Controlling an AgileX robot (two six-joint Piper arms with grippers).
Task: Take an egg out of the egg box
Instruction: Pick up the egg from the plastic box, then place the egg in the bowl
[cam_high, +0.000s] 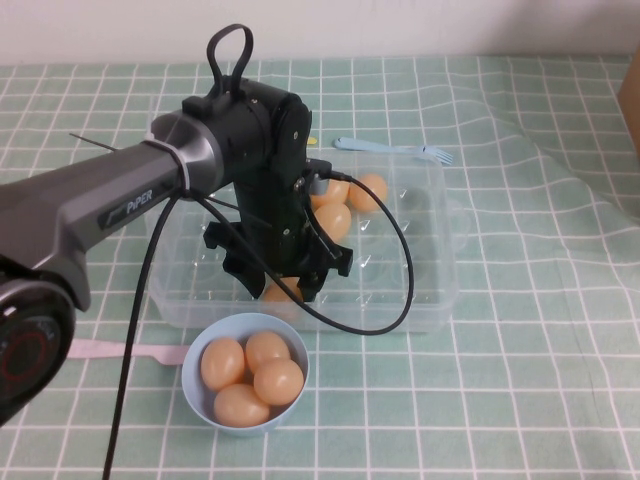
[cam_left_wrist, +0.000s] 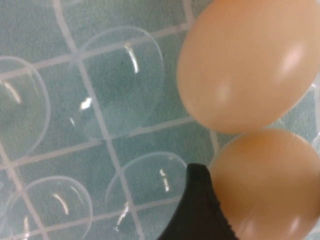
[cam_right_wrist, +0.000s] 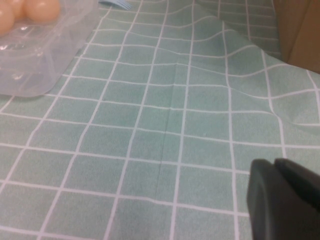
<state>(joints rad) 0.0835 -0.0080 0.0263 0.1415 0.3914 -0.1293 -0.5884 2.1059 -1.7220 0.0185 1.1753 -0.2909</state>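
Note:
The clear plastic egg box (cam_high: 430, 290) sits mid-table with a few orange-tan eggs (cam_high: 370, 190) in its far dimples. My left gripper (cam_high: 285, 285) reaches down into the box's near side, over an egg (cam_high: 275, 293). In the left wrist view one black finger (cam_left_wrist: 200, 210) lies against that egg (cam_left_wrist: 270, 185); the other finger is hidden behind it. A second egg (cam_left_wrist: 245, 65) sits beside it, and empty dimples (cam_left_wrist: 120, 85) show. My right gripper (cam_right_wrist: 280, 170) is shut and empty above the tablecloth, right of the egg box (cam_right_wrist: 45, 55); it is outside the high view.
A light-blue bowl (cam_high: 195, 395) holding several eggs stands in front of the box. A blue fork (cam_high: 395, 150) lies behind the box, a pink utensil (cam_high: 120, 350) to the left of the bowl. A brown box (cam_high: 632, 100) is at the right edge.

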